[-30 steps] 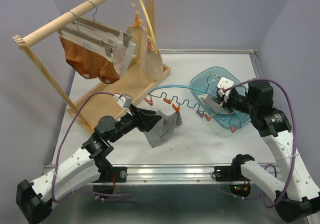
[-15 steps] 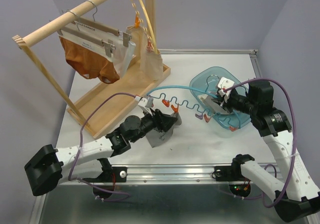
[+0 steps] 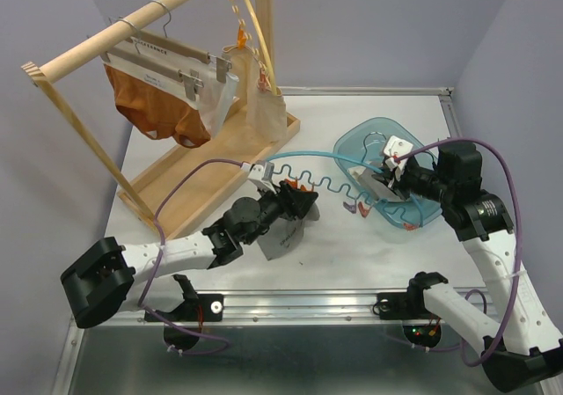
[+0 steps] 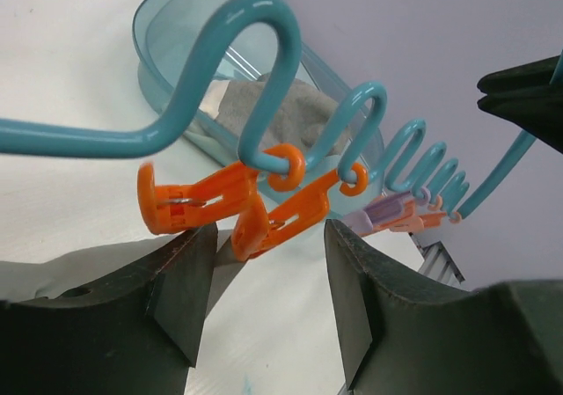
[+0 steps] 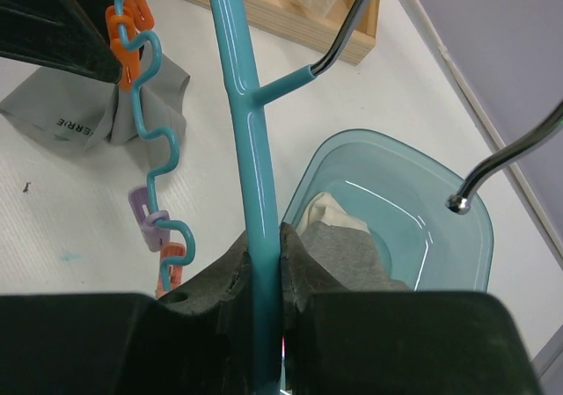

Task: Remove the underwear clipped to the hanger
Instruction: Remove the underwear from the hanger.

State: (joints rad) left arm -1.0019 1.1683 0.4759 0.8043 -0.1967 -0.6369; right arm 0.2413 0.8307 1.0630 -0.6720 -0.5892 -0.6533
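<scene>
Right tool (image 5: 264, 267) clamped on teal hanger (image 5: 236, 105) stem. Left tool (image 4: 264, 254) jaws apart, straddling two orange clips (image 4: 281, 215); grey underwear (image 3: 274, 242) still hangs clipped just below. Step, as judged: unclipping; next, close squarely on one clip's handles.

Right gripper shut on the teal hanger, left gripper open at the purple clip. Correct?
No: left wrist view shows the left gripper open at the orange clips; the purple clip hangs further along. Right gripper is shut on the teal hanger.
</scene>
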